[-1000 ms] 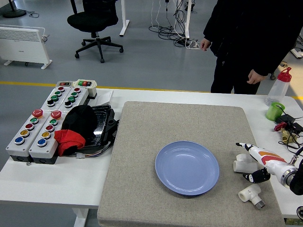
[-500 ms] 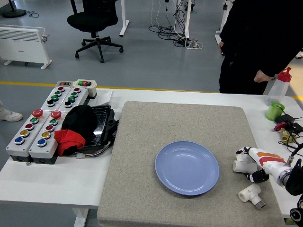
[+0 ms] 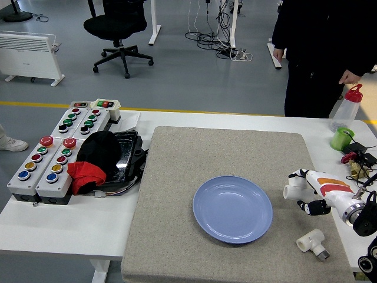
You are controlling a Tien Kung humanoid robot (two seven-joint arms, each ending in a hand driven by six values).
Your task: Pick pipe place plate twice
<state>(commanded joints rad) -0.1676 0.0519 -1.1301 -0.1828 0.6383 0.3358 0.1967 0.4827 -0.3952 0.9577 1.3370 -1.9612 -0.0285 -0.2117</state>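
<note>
A blue plate [image 3: 232, 209] lies on the grey mat [image 3: 177, 177], right of centre. My right hand [image 3: 306, 191] comes in from the right edge and is shut on a white pipe fitting [image 3: 295, 185], held just above the mat to the right of the plate. A second white pipe fitting [image 3: 311, 242] lies on the mat near its front right corner, below the hand. The left arm is out of view.
Button boxes [image 3: 53, 153] and a black tray with black and red cloth [image 3: 100, 162] sit at the left. A green cup [image 3: 341, 139], a red-capped bottle [image 3: 349, 106] and cables stand at the far right. A person [image 3: 324, 47] stands behind the table at the right.
My right hand closed on the upper pipe fitting and lifted it up and slightly left, toward the plate. The person stepped to the right.
</note>
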